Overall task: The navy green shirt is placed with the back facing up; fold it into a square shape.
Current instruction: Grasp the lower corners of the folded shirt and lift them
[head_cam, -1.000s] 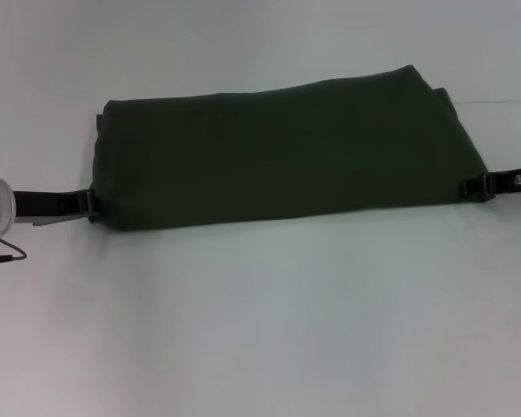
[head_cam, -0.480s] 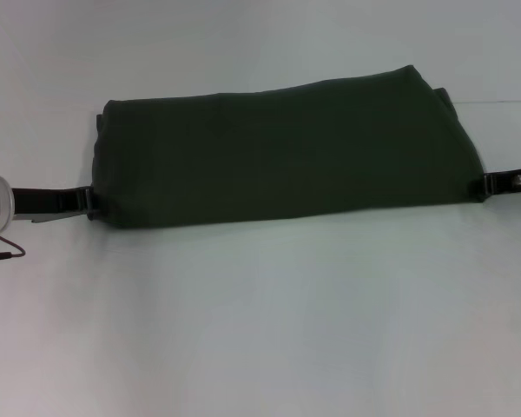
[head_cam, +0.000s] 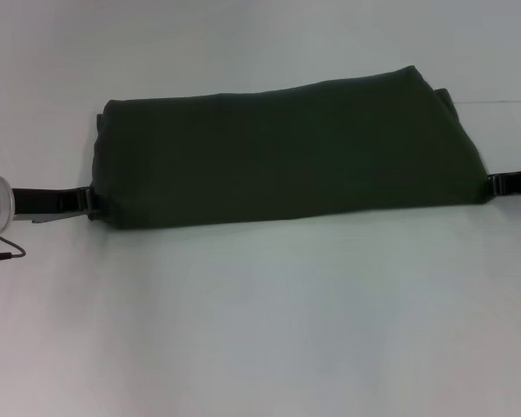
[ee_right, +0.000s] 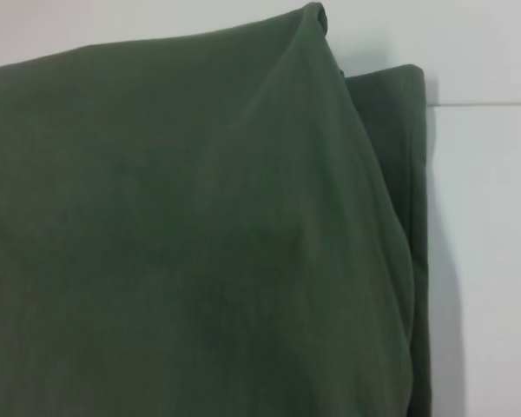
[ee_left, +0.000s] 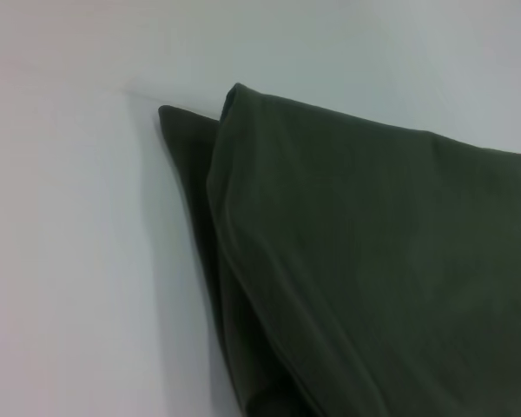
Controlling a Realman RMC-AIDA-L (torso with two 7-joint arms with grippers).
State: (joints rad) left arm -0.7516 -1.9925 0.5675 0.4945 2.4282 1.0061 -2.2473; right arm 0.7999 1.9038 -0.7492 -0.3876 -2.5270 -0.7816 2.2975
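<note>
Right claw [head_cam: 493,183] backed off navy green shirt [head_cam: 278,152] corner, now just touching; grip state unclear. Left claw [head_cam: 89,201] unmoved at opposite end, grip unclear. Shirt folded to long band on worktop [head_cam: 260,330]; release not yet done.

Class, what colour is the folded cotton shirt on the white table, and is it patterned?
Plain dark olive-green cotton shirt, no pattern showing; clearest in the head view.

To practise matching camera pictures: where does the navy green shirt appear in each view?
Head view: shirt lies as a wide folded band across the upper middle.
Left wrist view: its layered corner fills one side.
Right wrist view: it fills most.
Shared landmark: white table.
</note>
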